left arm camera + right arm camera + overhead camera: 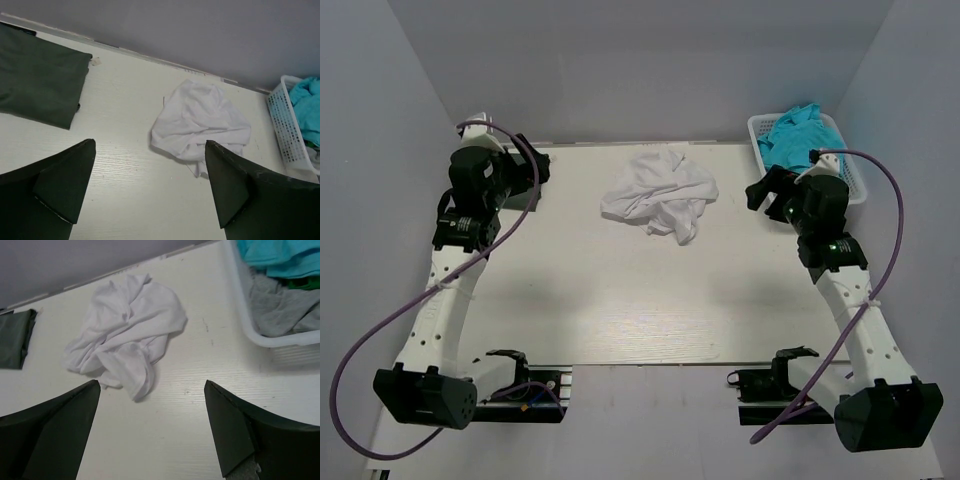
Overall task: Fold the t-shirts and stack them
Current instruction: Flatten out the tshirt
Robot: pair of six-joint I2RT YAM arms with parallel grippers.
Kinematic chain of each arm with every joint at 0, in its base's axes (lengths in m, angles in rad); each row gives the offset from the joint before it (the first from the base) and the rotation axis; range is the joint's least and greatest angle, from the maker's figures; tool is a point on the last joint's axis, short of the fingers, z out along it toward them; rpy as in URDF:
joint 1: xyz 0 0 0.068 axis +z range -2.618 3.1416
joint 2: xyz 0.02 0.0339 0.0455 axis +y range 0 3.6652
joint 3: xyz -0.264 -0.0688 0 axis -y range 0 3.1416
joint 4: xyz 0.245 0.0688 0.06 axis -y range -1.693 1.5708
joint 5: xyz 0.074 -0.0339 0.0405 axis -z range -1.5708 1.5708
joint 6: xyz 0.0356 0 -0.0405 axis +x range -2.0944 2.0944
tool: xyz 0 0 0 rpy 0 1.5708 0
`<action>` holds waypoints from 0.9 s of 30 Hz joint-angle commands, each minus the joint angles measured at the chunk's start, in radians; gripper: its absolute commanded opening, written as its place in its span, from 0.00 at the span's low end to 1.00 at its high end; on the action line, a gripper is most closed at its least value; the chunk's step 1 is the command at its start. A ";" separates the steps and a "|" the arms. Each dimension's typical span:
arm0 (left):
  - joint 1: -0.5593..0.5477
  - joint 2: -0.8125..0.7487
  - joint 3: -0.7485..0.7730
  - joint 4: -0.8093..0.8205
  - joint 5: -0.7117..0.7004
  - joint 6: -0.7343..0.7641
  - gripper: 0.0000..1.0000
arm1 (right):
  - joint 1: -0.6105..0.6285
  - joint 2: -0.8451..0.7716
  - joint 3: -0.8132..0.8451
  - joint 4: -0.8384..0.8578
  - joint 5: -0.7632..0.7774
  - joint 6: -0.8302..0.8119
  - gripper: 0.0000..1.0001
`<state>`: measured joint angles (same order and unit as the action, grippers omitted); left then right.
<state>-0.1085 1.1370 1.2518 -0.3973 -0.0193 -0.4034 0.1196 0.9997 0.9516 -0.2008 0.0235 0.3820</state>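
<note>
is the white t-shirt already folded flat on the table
No, the white t-shirt lies crumpled in a loose heap on the table.

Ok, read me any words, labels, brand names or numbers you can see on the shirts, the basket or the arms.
None: no text can be read in any view.
The white t-shirt, dark green t-shirt, teal t-shirts and basket show no print or tag.
The left arm and right arm show no legible marking, only small green lights on both.
</note>
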 commanded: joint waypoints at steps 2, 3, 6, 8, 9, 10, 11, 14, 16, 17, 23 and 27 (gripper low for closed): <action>-0.016 0.036 -0.052 0.014 0.143 0.044 1.00 | 0.000 0.028 0.041 -0.017 -0.128 0.026 0.90; -0.016 0.037 -0.052 0.014 0.162 0.044 1.00 | 0.003 0.030 0.036 -0.005 -0.140 -0.009 0.90; -0.016 0.150 0.004 -0.052 0.190 0.044 1.00 | 0.005 0.062 0.016 0.037 -0.288 -0.098 0.90; -0.016 0.258 0.026 -0.074 0.238 0.035 1.00 | 0.011 0.114 0.021 0.055 -0.361 -0.110 0.90; -0.016 0.294 0.035 -0.084 0.239 0.026 1.00 | 0.011 0.131 0.024 0.067 -0.423 -0.126 0.90; -0.016 0.328 0.035 -0.084 0.258 0.026 1.00 | 0.012 0.166 0.029 0.075 -0.436 -0.129 0.90; -0.016 0.360 0.035 -0.084 0.269 0.011 1.00 | 0.012 0.203 0.041 0.081 -0.448 -0.141 0.90; -0.025 0.495 0.069 -0.084 0.303 0.011 1.00 | 0.029 0.304 0.094 0.089 -0.442 -0.156 0.90; -0.043 0.593 0.098 -0.109 0.289 0.011 1.00 | 0.041 0.364 0.155 0.072 -0.432 -0.158 0.90; -0.043 0.624 0.135 -0.109 0.289 0.011 1.00 | 0.041 0.388 0.212 0.060 -0.431 -0.169 0.90; -0.082 0.823 0.285 -0.130 0.291 0.011 1.00 | 0.095 0.664 0.417 -0.083 -0.307 -0.190 0.90; -0.112 0.949 0.382 -0.150 0.282 0.011 1.00 | 0.112 0.775 0.527 -0.118 -0.176 -0.169 0.90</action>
<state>-0.1982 2.0666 1.5600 -0.5301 0.2516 -0.3931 0.2169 1.7367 1.4193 -0.2455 -0.2634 0.2173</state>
